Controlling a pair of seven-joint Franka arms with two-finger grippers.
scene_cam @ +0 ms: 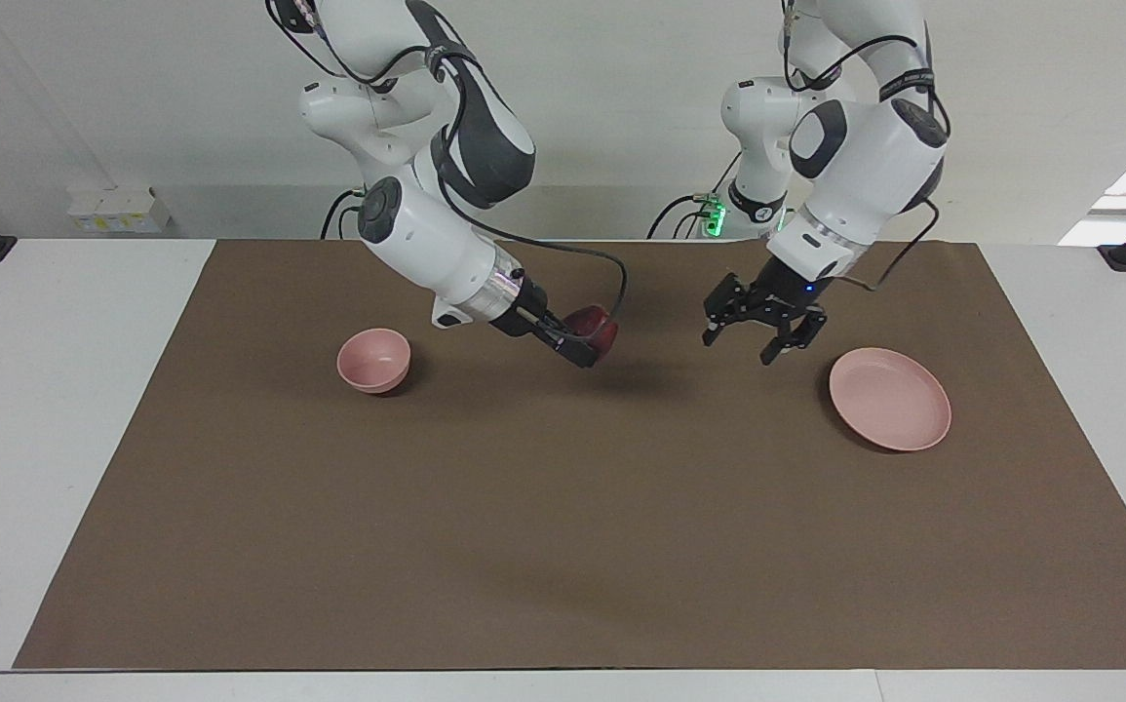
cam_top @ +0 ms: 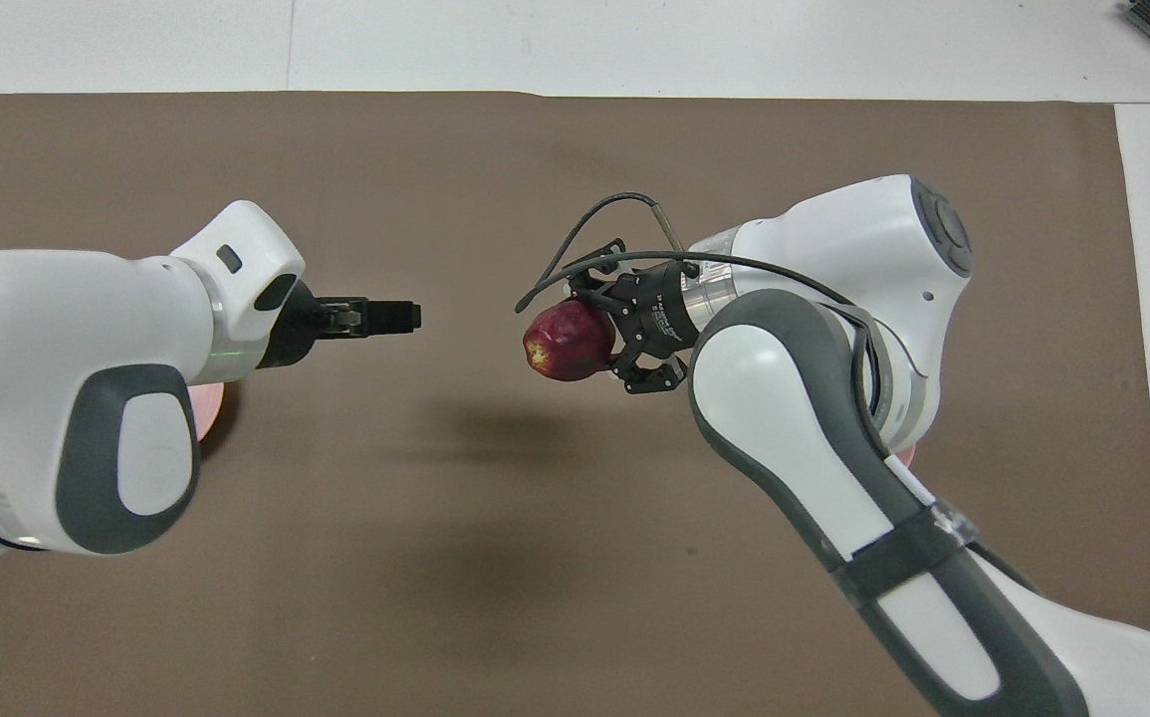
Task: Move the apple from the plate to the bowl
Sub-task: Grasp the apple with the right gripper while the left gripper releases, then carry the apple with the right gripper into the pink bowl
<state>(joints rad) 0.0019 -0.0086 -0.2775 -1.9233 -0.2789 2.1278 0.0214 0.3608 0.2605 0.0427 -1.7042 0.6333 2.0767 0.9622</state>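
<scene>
Right jaws clamping apple (scene_cam: 594,330), left jaws spread

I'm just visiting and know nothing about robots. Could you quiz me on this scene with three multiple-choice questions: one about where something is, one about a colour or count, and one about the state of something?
1. Where is the apple?
A. On the plate
B. In the bowl
C. In the right gripper, up over the brown mat

2. What colour are the plate and the bowl?
A. Both pale pink
B. Both white
C. One green, one blue

3. How is the left gripper?
A. Shut on the apple
B. Open, holding nothing
C. Resting in the bowl

Answers:
1 C: the right gripper is shut on the apple above the mat, between bowl and plate.
2 A: both dishes show the same pale pink.
3 B: its fingers stand apart, beside the bare plate, with nothing between them.
</scene>
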